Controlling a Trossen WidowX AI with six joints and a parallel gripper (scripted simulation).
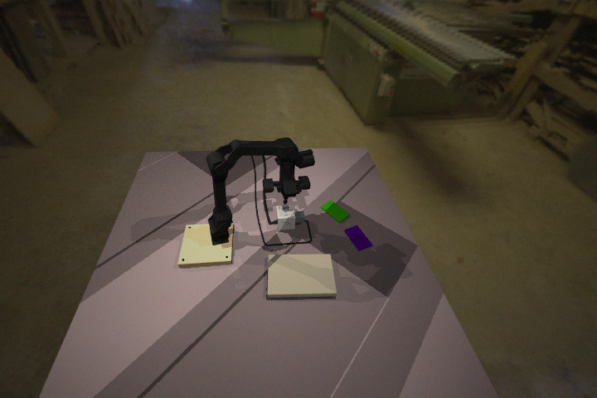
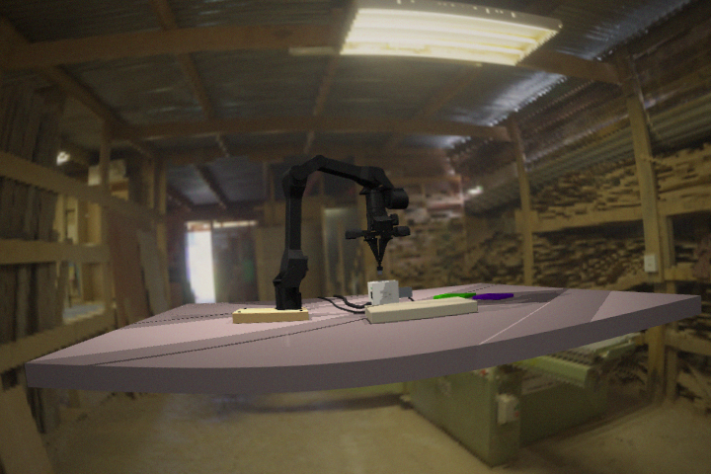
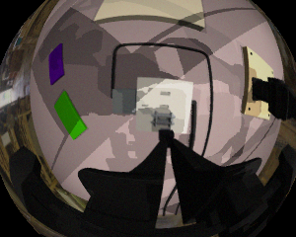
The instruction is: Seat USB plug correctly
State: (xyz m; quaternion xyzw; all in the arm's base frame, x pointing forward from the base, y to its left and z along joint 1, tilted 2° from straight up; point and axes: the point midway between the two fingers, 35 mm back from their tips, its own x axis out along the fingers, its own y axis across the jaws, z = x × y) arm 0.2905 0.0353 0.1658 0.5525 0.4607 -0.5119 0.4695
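Note:
The white power cube (image 1: pixel 286 220) (image 2: pixel 383 292) (image 3: pixel 180 101) stands upright on the table, with small slots in its top. My gripper (image 1: pixel 285 201) (image 2: pixel 379 268) (image 3: pixel 168 142) points straight down over the cube, shut on the small grey USB plug (image 1: pixel 285 203) (image 2: pixel 379 273) (image 3: pixel 163 119). In the exterior view the plug hangs just above the cube's top, with a narrow gap showing. In the wrist view it covers part of the top near one edge. The socket under the plug is hidden, and which way round the plug faces is too small to tell.
A grey block (image 1: pixel 299 215) (image 2: pixel 405 292) (image 3: pixel 124 102) sits against the cube's side. A black cable (image 1: pixel 287 243) (image 3: pixel 160 44) loops around the cube. A cream slab (image 1: pixel 301 276) (image 2: pixel 424 310), a green piece (image 1: pixel 335 211) (image 3: pixel 69 115) and a purple piece (image 1: pixel 357 237) (image 3: pixel 56 64) lie nearby.

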